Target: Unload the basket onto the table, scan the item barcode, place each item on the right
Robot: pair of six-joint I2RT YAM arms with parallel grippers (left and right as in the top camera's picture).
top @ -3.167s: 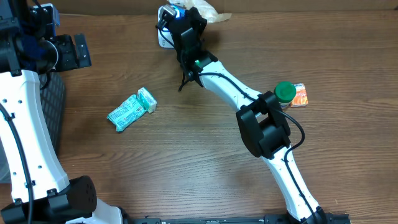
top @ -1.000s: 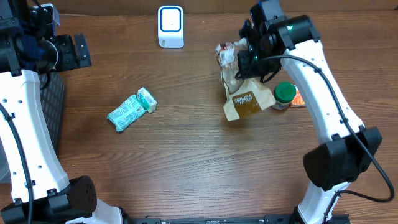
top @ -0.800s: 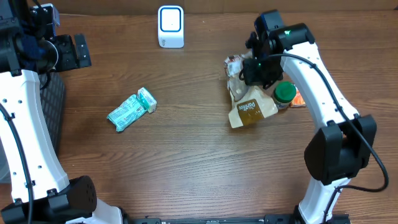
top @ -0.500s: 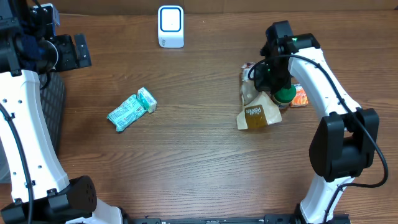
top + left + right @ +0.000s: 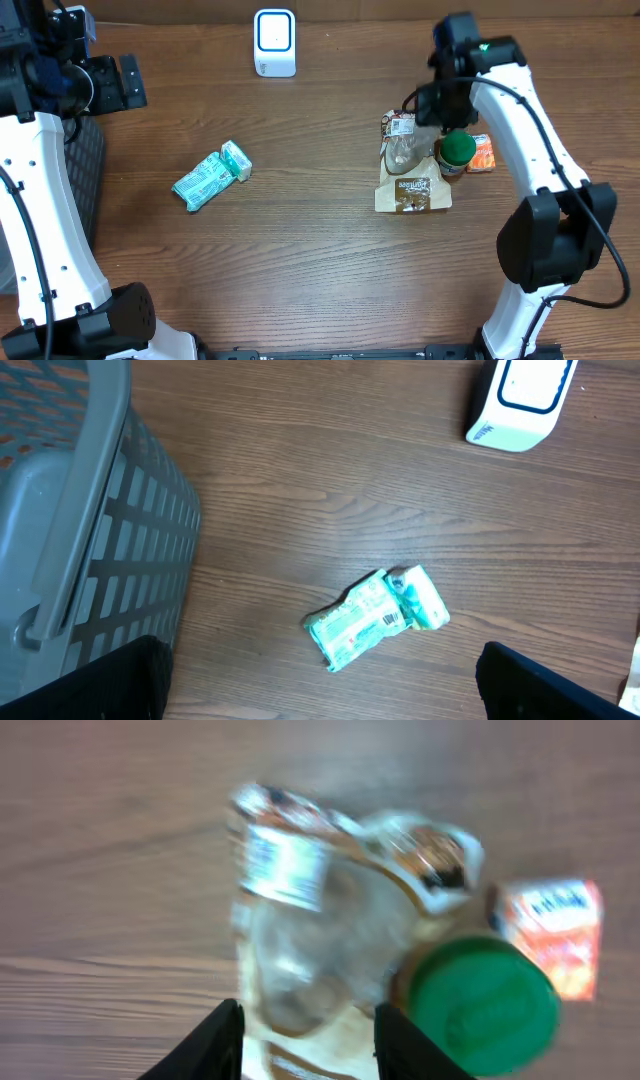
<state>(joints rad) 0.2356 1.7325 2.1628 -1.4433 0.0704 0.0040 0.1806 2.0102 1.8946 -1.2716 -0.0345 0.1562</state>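
Brown snack bag (image 5: 412, 192) lies flat beside the green-lidded jar (image 5: 458, 148); the right gripper (image 5: 310, 1025), fingers parted and empty (left gripper (image 5: 320, 690) likewise spread), should rise straight, nudging neither.

Found a white box-shaped plastic scanner (image 5: 274, 42) (image 5: 520, 400) at the far edge of the brown wooden table (image 5: 300, 270), left of centre. Spotted a green crinkled plastic packet (image 5: 211, 175) (image 5: 378, 618) well apart from the scanner, nearer the front and further left. Placed a grey slotted plastic basket (image 5: 80, 510) beyond that packet, at the table's left side. Located a brown paper pouch with a clear window (image 5: 410, 165) (image 5: 320, 930) flat on the table toward the right, running back to front. Noted a green-lidded jar (image 5: 457, 150) (image 5: 483, 1005) upright against the pouch's right edge, and a small orange packet (image 5: 483, 153) (image 5: 550, 935) flat just beside the jar, on its right.
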